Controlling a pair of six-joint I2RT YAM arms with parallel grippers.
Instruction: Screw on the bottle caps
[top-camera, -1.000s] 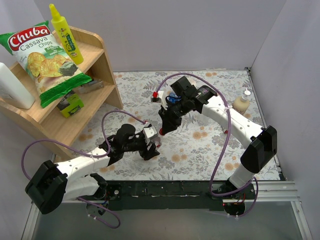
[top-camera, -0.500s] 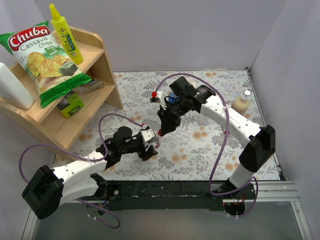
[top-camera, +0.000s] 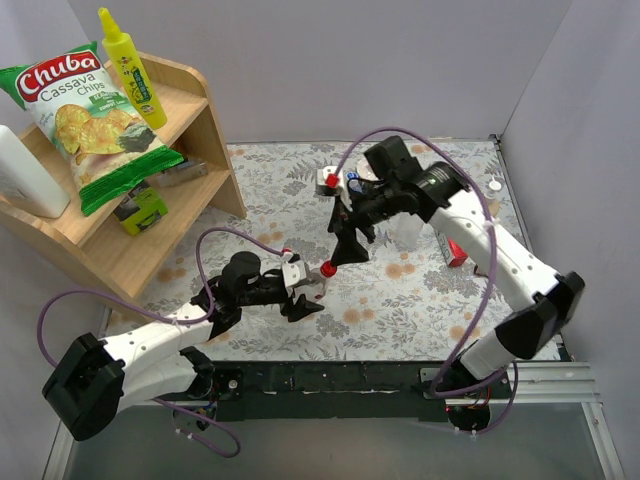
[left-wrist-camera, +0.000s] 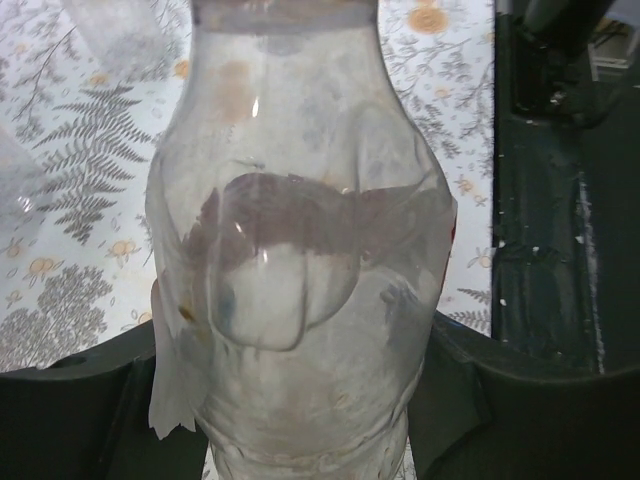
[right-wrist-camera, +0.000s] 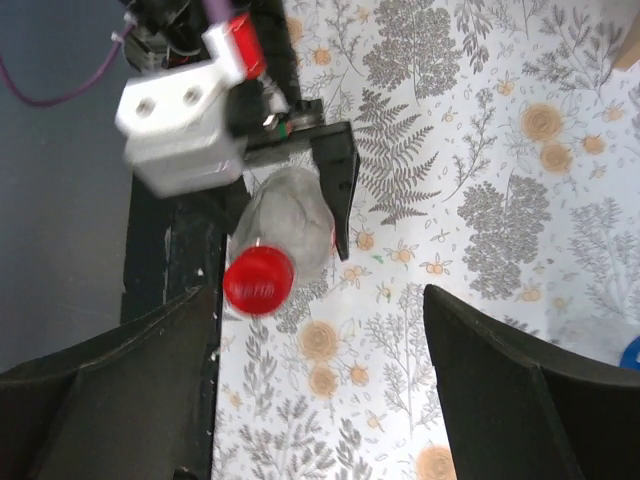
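Observation:
A clear plastic bottle (left-wrist-camera: 300, 250) fills the left wrist view, with my left gripper (left-wrist-camera: 300, 425) shut on its body. In the top view the left gripper (top-camera: 298, 290) holds it tilted over the floral mat. A red cap (top-camera: 326, 268) sits on the bottle's neck. The right wrist view shows that red cap (right-wrist-camera: 258, 281) on the bottle (right-wrist-camera: 290, 215), just ahead of the left finger. My right gripper (right-wrist-camera: 320, 400) stands open, with only mat between its fingers. From above, the right gripper (top-camera: 345, 245) hangs just beyond the cap. A blue cap (right-wrist-camera: 630, 352) lies at the frame edge.
A wooden shelf (top-camera: 205, 120) at the left holds a chips bag (top-camera: 90, 110), a yellow squeeze bottle (top-camera: 130, 65) and a white bottle (top-camera: 20, 170). More clear bottles (top-camera: 405, 230) and a red object (top-camera: 455, 250) lie under the right arm. White walls close the back and right.
My right gripper went from shut on the red cap to open and drew back a little. The right arm's elbow swung right. The left gripper kept its hold on the bottle.

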